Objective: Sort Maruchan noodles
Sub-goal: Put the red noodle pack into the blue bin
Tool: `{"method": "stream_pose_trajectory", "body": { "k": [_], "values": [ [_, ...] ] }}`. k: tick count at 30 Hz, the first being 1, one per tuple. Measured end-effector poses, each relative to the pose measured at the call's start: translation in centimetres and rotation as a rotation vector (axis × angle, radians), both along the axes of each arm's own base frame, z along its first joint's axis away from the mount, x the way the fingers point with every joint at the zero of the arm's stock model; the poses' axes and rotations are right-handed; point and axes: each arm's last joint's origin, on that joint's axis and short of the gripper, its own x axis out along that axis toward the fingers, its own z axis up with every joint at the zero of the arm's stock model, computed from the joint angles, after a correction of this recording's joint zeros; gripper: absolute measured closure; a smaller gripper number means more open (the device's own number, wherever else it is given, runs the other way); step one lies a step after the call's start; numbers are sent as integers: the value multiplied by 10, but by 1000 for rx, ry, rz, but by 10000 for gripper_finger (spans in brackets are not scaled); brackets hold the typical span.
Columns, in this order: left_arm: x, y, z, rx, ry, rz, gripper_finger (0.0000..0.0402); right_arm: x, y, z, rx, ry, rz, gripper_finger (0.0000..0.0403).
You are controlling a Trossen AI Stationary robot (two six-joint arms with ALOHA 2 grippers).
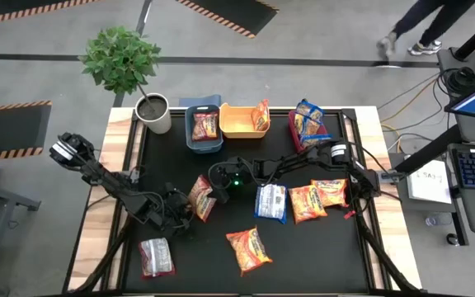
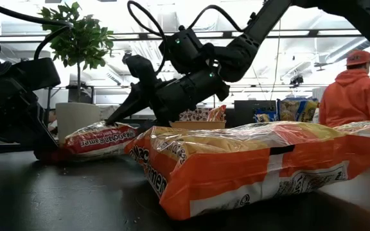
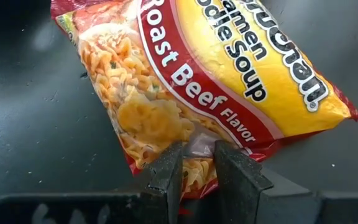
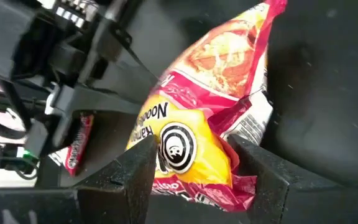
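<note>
A dark red Roast Beef noodle packet (image 1: 202, 198) sits at mid-table between my two grippers. My left gripper (image 1: 185, 206) comes from the table's left and is shut on one end of it. My right gripper (image 1: 215, 186) reaches in from the right and is shut on the other end. More noodle packets lie flat on the table: a blue-white one (image 1: 270, 202), two orange ones (image 1: 308, 202) (image 1: 331, 191), another orange one (image 1: 248, 249) near the front, and a dark red one (image 1: 156, 257) at the front left. My left gripper pinches the packet's short end (image 3: 194, 140) between its two fingers (image 3: 166, 167), just inside the sealed edge below the noodle picture. The fingers slant down from the table's left. Whether the packet is clear of the table I cannot tell. My right gripper pinches the packet's opposite, yellow end (image 4: 179, 146) between its two fingers (image 4: 138, 171); the film is crumpled there. The fingers slant down from the table's right (image 2: 130, 106). That end is tipped up toward the gripper.
Along the far edge stand a blue bin (image 1: 190, 142) holding a red packet, a yellow bin (image 1: 233, 130) with an orange packet (image 1: 261, 115), and a red bin (image 1: 293, 136) with blue packets. A potted plant (image 1: 153, 111) stands at the far left. A person in orange (image 2: 352, 96) is beyond the table.
</note>
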Motion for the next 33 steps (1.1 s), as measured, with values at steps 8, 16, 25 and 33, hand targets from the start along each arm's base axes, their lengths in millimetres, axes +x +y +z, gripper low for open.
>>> {"method": "stream_pose_trajectory", "body": {
  "k": [8,16,25,33],
  "values": [
    [1,0,0,-3,-14,10,325,2,0,-1,-38,-33,15,217],
    [2,-1,1,-14,-31,11,325,2,-1,-1,-99,-47,23,277],
    [4,-3,4,-37,-69,13,325,2,-1,-1,-139,-58,38,381],
    [4,-2,23,-70,-146,-20,311,0,0,10,-200,-91,88,394]
  ]
}}
